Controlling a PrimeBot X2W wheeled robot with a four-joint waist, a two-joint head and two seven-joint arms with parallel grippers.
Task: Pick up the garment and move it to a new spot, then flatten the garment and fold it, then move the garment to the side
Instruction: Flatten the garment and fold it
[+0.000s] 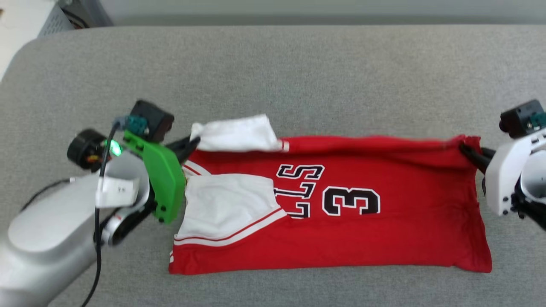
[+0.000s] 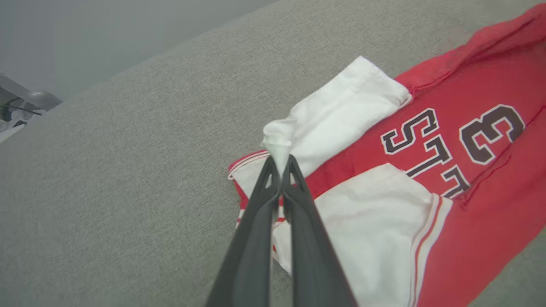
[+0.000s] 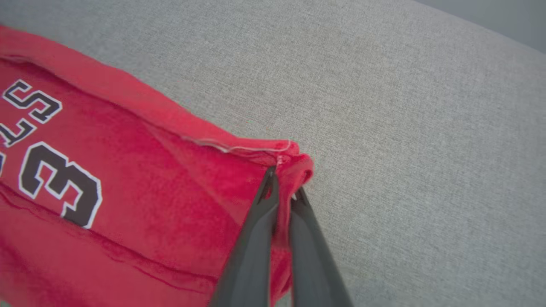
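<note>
We find the left gripper, two long dark fingers, pinched tight on the tip of a white short sleeve. The right gripper is likewise clamped on the red hem corner. Between them the red sports jersey T-shirt with black lettering lies on the grey upholstered surface, its long axis running nine to three o'clock in the head view. Its body extends toward six o'clock from both grips. We judge each arm equally near its own end.
</note>
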